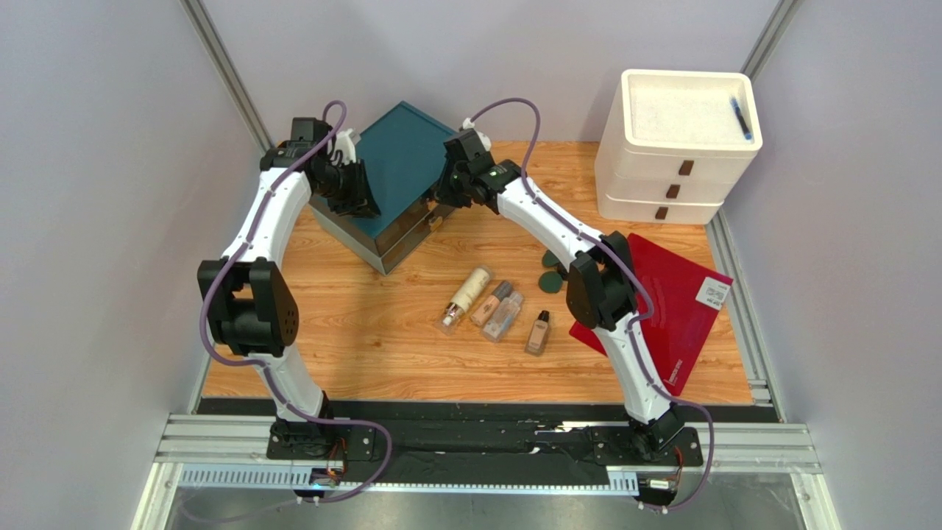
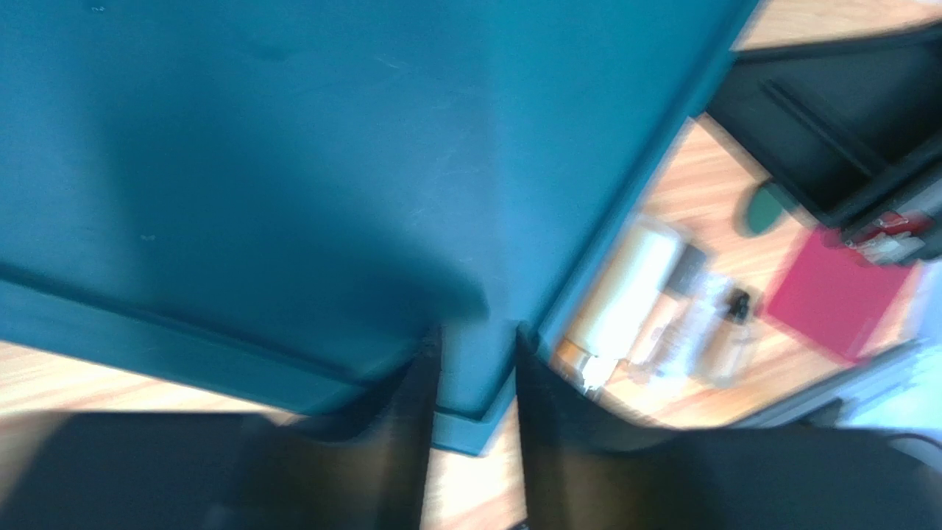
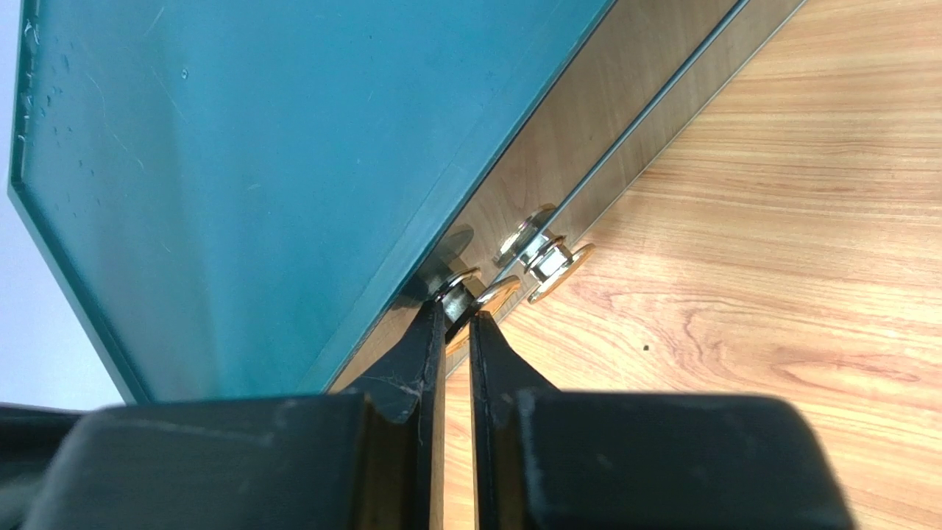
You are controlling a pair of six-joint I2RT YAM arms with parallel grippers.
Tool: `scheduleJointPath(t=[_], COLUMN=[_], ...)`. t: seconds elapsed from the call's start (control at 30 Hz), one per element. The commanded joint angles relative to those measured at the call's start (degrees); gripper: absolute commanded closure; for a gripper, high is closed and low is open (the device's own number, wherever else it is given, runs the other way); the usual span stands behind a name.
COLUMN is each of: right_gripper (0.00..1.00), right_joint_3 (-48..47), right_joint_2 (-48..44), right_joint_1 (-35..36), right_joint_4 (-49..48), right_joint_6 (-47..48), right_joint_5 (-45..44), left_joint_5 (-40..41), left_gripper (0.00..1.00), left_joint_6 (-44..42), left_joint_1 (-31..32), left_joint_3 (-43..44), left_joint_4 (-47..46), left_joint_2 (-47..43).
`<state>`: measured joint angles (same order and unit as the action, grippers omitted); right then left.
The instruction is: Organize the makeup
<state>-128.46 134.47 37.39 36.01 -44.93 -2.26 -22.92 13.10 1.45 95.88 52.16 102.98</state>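
A wooden table (image 1: 365, 331) seen from above, with two robot arms reaching to a teal-lidded box (image 1: 398, 166) at the back.

The right gripper (image 3: 457, 320) is clenched on a small gold ring (image 3: 495, 294) fixed to the box's shiny metal front. A second ring sits just beside it, free. The pinch looks meant for pulling that front out like a drawer, or for lifting the lid, so the box can take things in.

The left gripper (image 2: 475, 342) is at the box's opposite corner, over the lid's edge. Its jaws stand a little apart, but the wrist view is blurred, so I cannot tell whether they pinch the lid or only bracket it. Its place suggests it is there to steady the box against the other arm's pull.

The makeup (image 1: 492, 307) lies loose on the table, well apart from the box: four beige and clear bottles in a loose row in front of it. Dark green compacts (image 1: 548, 283) lie just beyond them, partly behind the right arm. Nothing has been sorted yet.
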Motion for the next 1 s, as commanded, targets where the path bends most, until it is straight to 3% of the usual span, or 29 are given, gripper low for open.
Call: scheduleJointPath(t=[0.0,0.1,0.3,0.4,0.47,0.5,0.57,0.77,0.97], right_gripper=[0.92,0.93,0.96,0.97,0.97,0.97,0.97,0.99,1.0], right_joint_3=[0.9,-3.7,-14.8,-14.2,-13.1,-11.9,-10.2,-3.0,-3.2], right_joint_2=[0.2,3.2,10.3,10.8,10.6,10.4,9.1,3.1,1.7], right_joint_1=[-2.1,-2.2,-2.2,-2.2,-2.2,-2.1,-2.1,-2.1,-2.1], right_joint_4=[7.9,8.0,10.6,10.3,10.7,11.5,12.4,16.0,20.8], right_joint_6=[4.4,5.5,7.4,7.7,7.9,8.8,9.6,14.4,19.4], right_joint_5=[-0.3,1.5,4.6,6.2,7.9,8.0,7.6,2.7,-3.6], left_joint_5=[1.7,-0.1,1.6,2.5,3.6,4.1,7.3,16.5,22.3], left_gripper=[0.49,0.36,0.37,0.43,0.58,0.77,0.98,1.0,1.0], left_joint_6=[-2.1,-2.5,-3.5,-3.2,-2.8,-2.7,-2.2,-1.2,-0.5], left_joint_1=[-0.4,-0.4,-0.4,-0.4,-0.4,-0.4,-0.4,-0.4,-0.4], left_joint_3=[-1.4,-1.0,1.6,1.6,1.6,2.1,3.4,10.5,12.4], left_joint_4=[0.8,-1.4,1.0,1.8,1.8,2.0,3.0,10.1,11.9], left_joint_2=[-1.2,-4.4,-2.5,-1.3,-0.2,0.2,2.3,10.4,13.9])
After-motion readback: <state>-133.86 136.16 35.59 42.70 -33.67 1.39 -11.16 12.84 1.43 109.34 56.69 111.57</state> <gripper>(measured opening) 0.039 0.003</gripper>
